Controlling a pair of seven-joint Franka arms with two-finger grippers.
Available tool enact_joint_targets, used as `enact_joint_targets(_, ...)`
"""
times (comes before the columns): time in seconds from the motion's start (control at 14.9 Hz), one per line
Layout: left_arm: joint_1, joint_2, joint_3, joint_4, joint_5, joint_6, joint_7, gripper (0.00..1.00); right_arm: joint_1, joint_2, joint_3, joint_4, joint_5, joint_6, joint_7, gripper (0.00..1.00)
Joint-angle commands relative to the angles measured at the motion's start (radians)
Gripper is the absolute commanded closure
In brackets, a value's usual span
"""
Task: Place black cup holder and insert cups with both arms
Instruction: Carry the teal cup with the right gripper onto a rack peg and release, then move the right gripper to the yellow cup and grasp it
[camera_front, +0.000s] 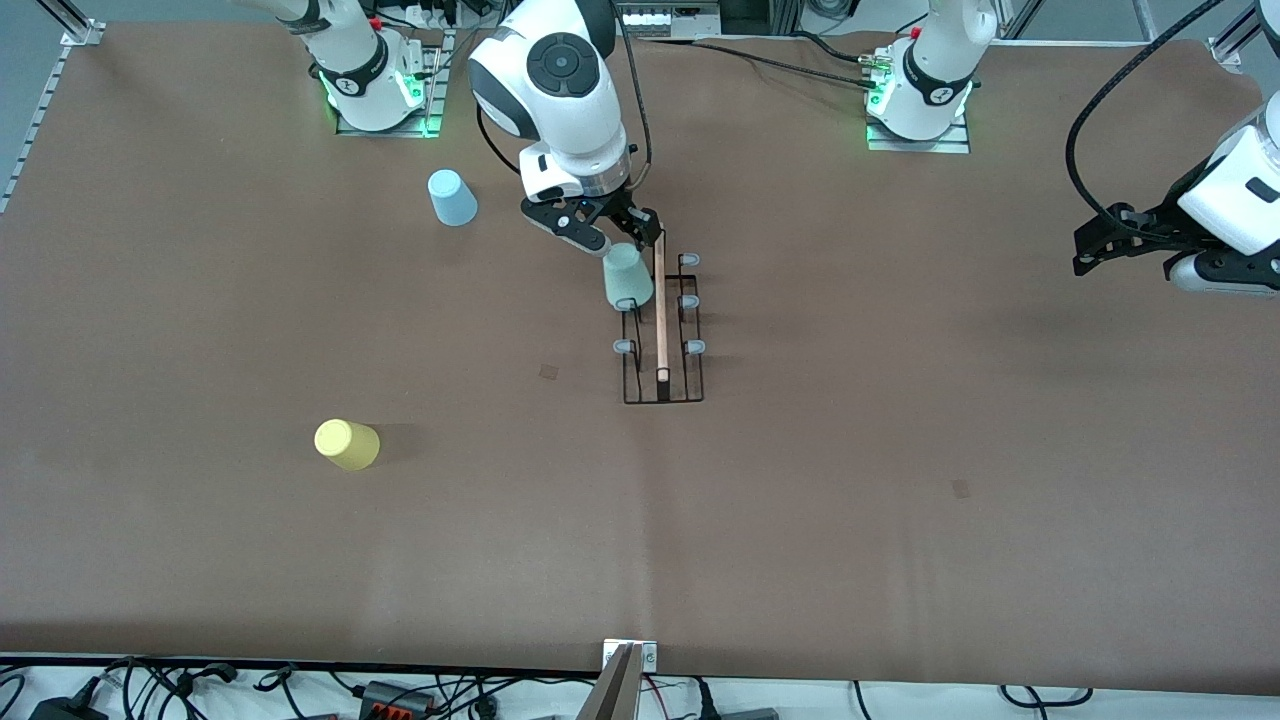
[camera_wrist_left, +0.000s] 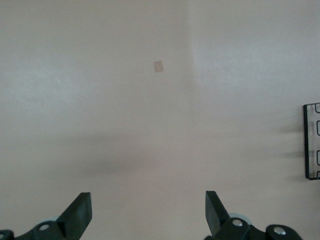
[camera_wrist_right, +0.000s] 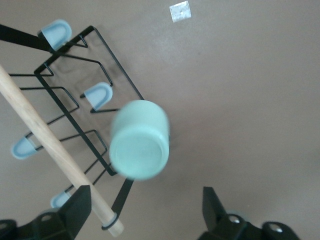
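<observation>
The black cup holder (camera_front: 662, 340) stands mid-table, its wooden rod (camera_front: 660, 310) on top. It also shows in the right wrist view (camera_wrist_right: 60, 95). The mint green cup (camera_front: 627, 275) sits bottom up on the holder's side toward the right arm's end, over a peg I cannot see; it also shows in the right wrist view (camera_wrist_right: 140, 146). My right gripper (camera_front: 620, 235) hangs just above it, open and empty, as its wrist view shows (camera_wrist_right: 146, 210). The light blue cup (camera_front: 452, 197) and yellow cup (camera_front: 347, 444) stand on the table toward the right arm's end. My left gripper (camera_front: 1095, 243) waits open (camera_wrist_left: 148, 212).
Several pale capped pegs (camera_front: 694, 347) on the holder are bare. The holder's edge shows in the left wrist view (camera_wrist_left: 311, 142). Small tape marks lie on the brown table (camera_front: 549, 371). Both arm bases stand along the table's farther edge.
</observation>
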Motion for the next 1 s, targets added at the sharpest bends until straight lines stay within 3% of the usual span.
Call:
enact_joint_targets(0.0, 0.001, -0.016, 0.004, -0.011, -0.013, -0.016, 0.023, 0.00, -0.060, -0.047, -0.008, 0.016, -0.001, -0.019, -0.120, 0.00)
enact_joint_targets(0.27, 0.005, -0.018, 0.007, -0.011, -0.015, -0.020, 0.023, 0.00, -0.287, -0.128, -0.010, -0.020, 0.001, -0.157, -0.571, 0.00)
enact_joint_targets(0.54, 0.004, -0.016, -0.001, 0.001, -0.015, -0.024, 0.023, 0.00, -0.539, -0.125, -0.031, -0.049, -0.010, -0.136, -1.097, 0.00)
enact_joint_targets(0.67, 0.004, -0.015, -0.003, 0.004, -0.015, -0.024, 0.021, 0.00, -0.581, -0.098, -0.082, -0.069, -0.034, -0.060, -1.202, 0.00)
enact_joint_targets(0.8, 0.004, -0.015, -0.007, 0.004, -0.015, -0.026, 0.020, 0.00, -0.587, -0.058, -0.134, -0.118, -0.141, 0.086, -1.250, 0.00)
enact_joint_targets(0.94, 0.002, -0.016, -0.007, 0.004, -0.015, -0.027, 0.021, 0.00, -0.592, 0.002, -0.165, -0.122, -0.160, 0.213, -1.299, 0.00)
